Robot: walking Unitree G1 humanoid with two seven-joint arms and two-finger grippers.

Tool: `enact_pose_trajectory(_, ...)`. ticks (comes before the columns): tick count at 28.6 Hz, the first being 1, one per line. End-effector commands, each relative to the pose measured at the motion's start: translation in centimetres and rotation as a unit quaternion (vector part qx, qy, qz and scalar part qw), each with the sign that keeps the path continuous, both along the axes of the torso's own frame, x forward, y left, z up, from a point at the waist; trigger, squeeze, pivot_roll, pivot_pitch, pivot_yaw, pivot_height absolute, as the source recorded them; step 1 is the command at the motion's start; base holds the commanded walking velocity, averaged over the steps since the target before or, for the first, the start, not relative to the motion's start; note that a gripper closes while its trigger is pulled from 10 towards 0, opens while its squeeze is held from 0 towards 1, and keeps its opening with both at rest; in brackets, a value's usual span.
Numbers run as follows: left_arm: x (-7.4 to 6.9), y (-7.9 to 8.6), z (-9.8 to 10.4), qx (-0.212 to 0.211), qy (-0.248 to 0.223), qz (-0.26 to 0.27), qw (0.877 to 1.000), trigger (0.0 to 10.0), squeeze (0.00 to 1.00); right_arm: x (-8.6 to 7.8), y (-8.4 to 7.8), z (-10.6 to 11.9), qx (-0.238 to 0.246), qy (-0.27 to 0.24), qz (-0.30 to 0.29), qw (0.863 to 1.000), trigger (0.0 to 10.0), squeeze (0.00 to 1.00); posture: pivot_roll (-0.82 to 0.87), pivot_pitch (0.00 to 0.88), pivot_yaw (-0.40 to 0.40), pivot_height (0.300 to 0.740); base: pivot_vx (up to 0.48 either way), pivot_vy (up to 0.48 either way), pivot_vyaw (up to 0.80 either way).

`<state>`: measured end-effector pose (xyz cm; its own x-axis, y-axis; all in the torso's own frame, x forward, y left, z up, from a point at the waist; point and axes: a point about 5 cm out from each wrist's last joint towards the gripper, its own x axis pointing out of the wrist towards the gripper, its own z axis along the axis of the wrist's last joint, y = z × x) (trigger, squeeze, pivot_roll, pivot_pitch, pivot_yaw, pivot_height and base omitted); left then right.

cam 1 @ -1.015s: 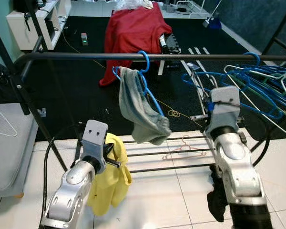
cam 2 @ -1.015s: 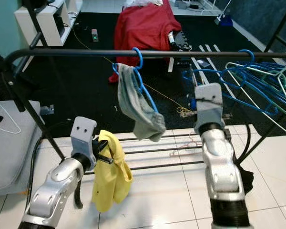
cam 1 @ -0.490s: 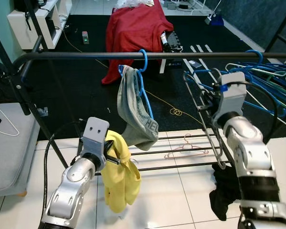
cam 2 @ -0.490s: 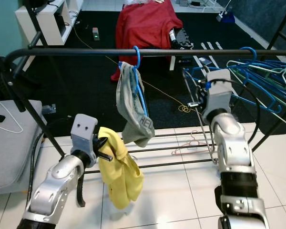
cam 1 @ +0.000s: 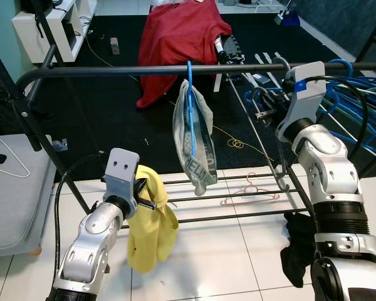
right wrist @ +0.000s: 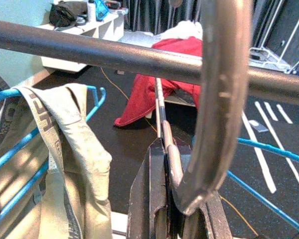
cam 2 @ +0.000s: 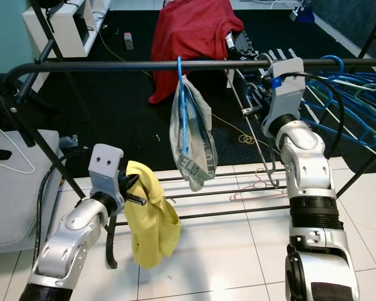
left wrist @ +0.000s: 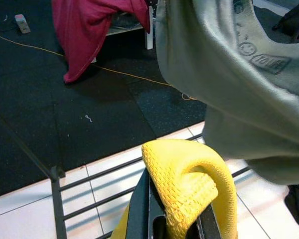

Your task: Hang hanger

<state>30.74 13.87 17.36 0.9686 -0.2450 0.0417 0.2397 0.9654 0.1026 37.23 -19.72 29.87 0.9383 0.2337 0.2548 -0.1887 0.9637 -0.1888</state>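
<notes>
Around us is white floor tile and black matting, crossed by a matte black metal rail (cam 1: 113,71). Our right gripper (right wrist: 182,219) pinches a smooth grey metal hanger (cam 1: 263,135) at its neck, its curved hook raised beside the rail, ready to drop over. Our left gripper (left wrist: 174,226) clamps a knitted yellow cloth (cam 1: 151,226), kept low. A limp grey garment (cam 1: 197,135) drapes a thin blue plastic hanger (cam 1: 190,106).

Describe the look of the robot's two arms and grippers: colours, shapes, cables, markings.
Both arms are rounded silver-grey metal shells with black ribbed joint bands. Each wrist carries a light grey boxy block with two small dark holes. A blue tab marks the right one. Black cables loop beside each arm. The left gripper and right gripper each have two long, flat black fingers.
</notes>
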Motion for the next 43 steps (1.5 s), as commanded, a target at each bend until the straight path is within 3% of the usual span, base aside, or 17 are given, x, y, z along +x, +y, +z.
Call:
enact_pose_trajectory(1,0.2,0.1,0.3,-0.005,-0.008,0.007,1.000,10.0,0.00,0.2,0.3,0.9,0.001,-0.015,0.013,1.000,10.0,0.00,-0.05,0.236,0.003,0.740,0.000,0.000,0.00)
enact_pose_trajectory(5,0.4,0.8,0.3,-0.019,-0.004,0.034,0.999,10.0,0.00,0.5,0.4,1.2,0.010,-0.013,0.031,0.999,10.0,0.00,-0.06,0.234,-0.004,0.740,0.000,0.000,0.00)
enact_pose_trajectory(25,0.4,0.8,0.2,-0.019,-0.002,0.027,0.999,10.0,0.00,2.2,-0.2,0.9,0.020,0.017,0.037,0.999,10.0,0.00,-0.04,0.251,-0.012,0.740,0.000,0.000,0.00)
enact_pose_trajectory(31,0.1,1.5,0.4,-0.018,-0.002,0.030,0.999,10.0,0.00,3.1,-1.0,1.6,0.021,0.024,0.028,0.999,10.0,0.00,-0.02,0.265,-0.006,0.740,0.000,0.000,0.00)
enact_pose_trajectory(35,0.0,2.2,0.6,-0.014,-0.002,0.033,0.999,10.0,0.00,3.5,-1.0,2.3,-0.002,0.021,0.022,1.000,10.0,0.00,0.00,0.274,-0.001,0.740,0.000,0.000,0.00)
enact_pose_trajectory(43,-0.2,3.1,1.1,-0.003,-0.002,0.036,0.999,10.0,0.00,4.0,-1.0,3.8,0.002,0.021,0.015,1.000,10.0,0.00,0.03,0.282,-0.001,0.740,0.000,0.000,0.00)
